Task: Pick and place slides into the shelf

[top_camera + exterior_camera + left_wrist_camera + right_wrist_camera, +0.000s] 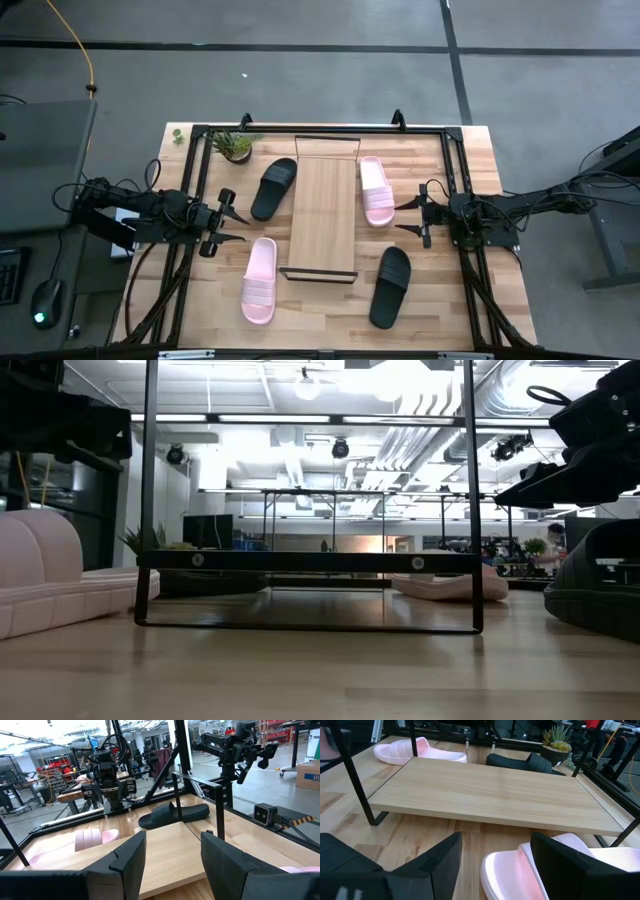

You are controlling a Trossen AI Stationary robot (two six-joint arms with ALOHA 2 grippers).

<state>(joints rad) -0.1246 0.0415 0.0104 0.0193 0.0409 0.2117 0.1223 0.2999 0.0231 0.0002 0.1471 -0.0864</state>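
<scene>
The shelf (322,215) is a light-wood board on a black wire frame that stands mid-table, with nothing on it. Four slides lie sole-down on the tabletop around it: a black slide (273,187) far left, a pink slide (376,190) far right, a pink slide (260,280) near left and a black slide (390,286) near right. My left gripper (228,218) hovers open left of the shelf, facing it (172,857). My right gripper (410,217) hovers open on the shelf's right, near the far-right pink slide (545,865).
A potted plant (235,146) stands at the table's far left corner, beside the far black slide. A black frame (455,140) runs along the table's far edge and sides. Bare wood lies between the shelf and each slide.
</scene>
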